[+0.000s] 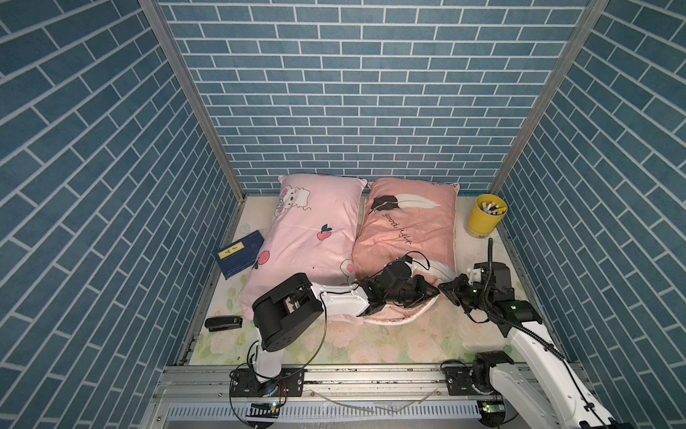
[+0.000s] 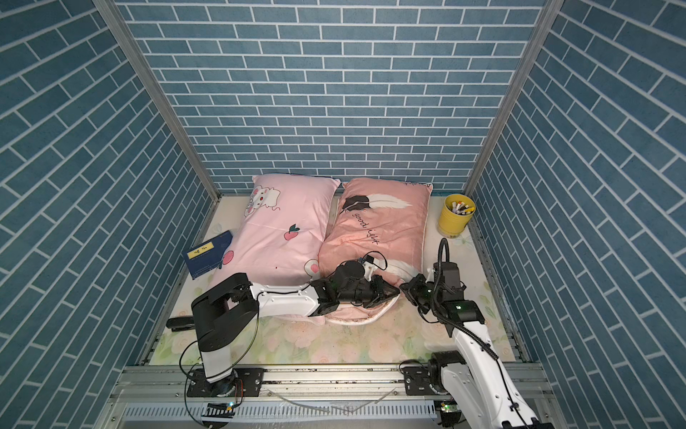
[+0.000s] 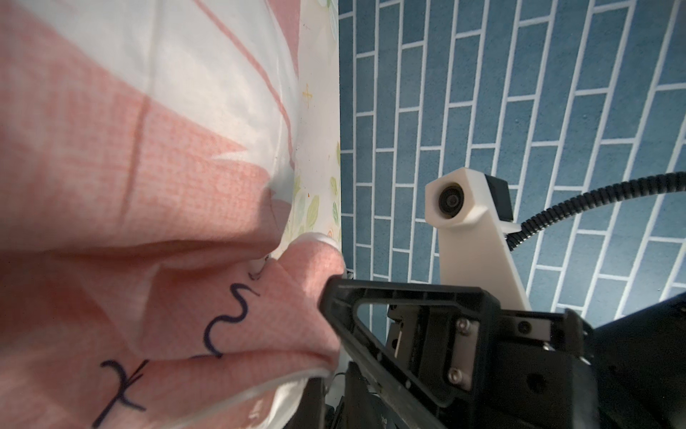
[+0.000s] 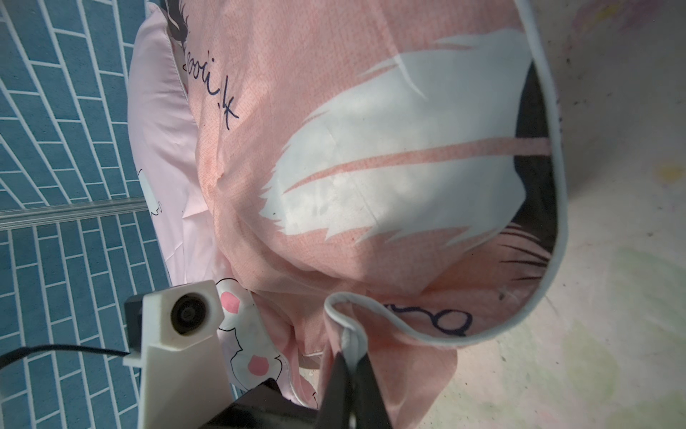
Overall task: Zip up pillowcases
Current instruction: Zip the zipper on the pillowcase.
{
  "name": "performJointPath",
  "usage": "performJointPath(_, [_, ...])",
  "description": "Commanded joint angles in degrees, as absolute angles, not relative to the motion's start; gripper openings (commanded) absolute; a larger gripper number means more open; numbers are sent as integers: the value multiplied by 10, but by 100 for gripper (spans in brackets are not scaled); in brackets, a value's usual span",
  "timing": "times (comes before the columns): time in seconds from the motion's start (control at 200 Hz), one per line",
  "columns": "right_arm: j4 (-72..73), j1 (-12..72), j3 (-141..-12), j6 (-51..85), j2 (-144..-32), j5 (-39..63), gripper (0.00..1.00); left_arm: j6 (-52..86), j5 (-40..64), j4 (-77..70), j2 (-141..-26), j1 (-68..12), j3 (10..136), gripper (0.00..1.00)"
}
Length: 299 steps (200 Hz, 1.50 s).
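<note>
**Both grippers at the near end of the salmon pillowcase**

Nearest me, a grey aluminium rail (image 1: 371, 375) carries both arm bases. Beyond it spreads the pale floral table cover (image 1: 408, 341), with a black stapler (image 1: 224, 322) by its near left edge.

The left arm reaches rightward across the near end of the light pink bunny-print pillowcase (image 1: 304, 241). That puts the left gripper (image 1: 427, 293) on the near edge of the salmon-pink feather-print pillowcase (image 1: 408, 230). In the left wrist view a bunched fold of that fabric lies against the jaws, which are nearly closed.

Just to its right, the right gripper (image 1: 447, 289) meets the same near edge. The right wrist view shows its black fingers (image 4: 371, 393) pressed together on the white piped hem (image 4: 560, 193), pinched up between them.

The two stuffed pillowcases lie side by side, running near to far and touching along their long sides, pink on the left and salmon on the right. Their far ends reach almost to the back wall.

A dark blue book (image 1: 239, 258) lies against the pink one's left side. A yellow cylindrical cup of markers (image 1: 484, 219) stands at the far right, apart from the salmon one. Blue brick-pattern walls (image 1: 334, 93) close the space.
</note>
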<state>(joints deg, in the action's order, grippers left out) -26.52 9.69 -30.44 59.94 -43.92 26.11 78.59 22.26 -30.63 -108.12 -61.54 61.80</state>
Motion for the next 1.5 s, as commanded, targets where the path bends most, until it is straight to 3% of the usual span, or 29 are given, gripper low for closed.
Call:
performJointPath(0.0, [-272,98,-316,590,-432,256,0,776,229,-313,-1088,-620,632,11])
performJointPath(0.4, [-273,98,-317,590,-432,255,0,774,231,-312,-1093,-620,632,0])
performJointPath(0.52, [-273,98,-316,591,-433,254,0,775,233,-317,-1092,-620,632,0])
performJointPath(0.63, [-271,98,-315,591,-434,253,0,775,233,-319,-1092,-621,632,11])
performJointPath(0.805, [-267,98,-312,601,-433,253,0,776,234,-324,-1098,-622,634,16])
performJointPath(1.18, [-258,98,-297,617,-416,257,0,776,232,-326,-1104,-624,636,15])
performJointPath(1.49, [-263,98,-294,614,-410,258,0,777,226,-325,-1106,-625,635,8])
